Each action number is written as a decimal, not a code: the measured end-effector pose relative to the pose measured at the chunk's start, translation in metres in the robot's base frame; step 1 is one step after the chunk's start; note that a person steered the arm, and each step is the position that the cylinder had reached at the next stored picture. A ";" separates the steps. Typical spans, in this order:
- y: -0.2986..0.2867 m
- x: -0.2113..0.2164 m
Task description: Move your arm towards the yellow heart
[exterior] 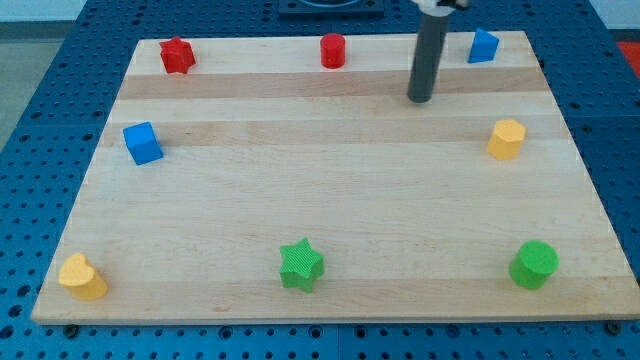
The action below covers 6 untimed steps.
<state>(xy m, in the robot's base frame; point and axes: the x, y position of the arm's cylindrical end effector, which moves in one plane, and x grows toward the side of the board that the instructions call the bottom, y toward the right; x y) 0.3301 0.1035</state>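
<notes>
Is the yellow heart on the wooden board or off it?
On: the yellow heart rests inside the board at its bottom-left corner, far from my tip.

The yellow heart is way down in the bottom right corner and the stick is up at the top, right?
Not quite. In the camera view the yellow heart sits in the bottom left corner; the green cylinder is at bottom right. My tip is indeed near the top.

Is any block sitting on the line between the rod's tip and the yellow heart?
No. In the camera view, the stretch from my tip down to the yellow heart is bare wooden board; the blue cube sits above that line.
</notes>
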 end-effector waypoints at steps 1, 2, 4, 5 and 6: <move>-0.032 0.022; -0.077 0.061; -0.163 0.136; -0.199 0.164; -0.232 0.194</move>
<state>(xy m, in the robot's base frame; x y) 0.5240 -0.1282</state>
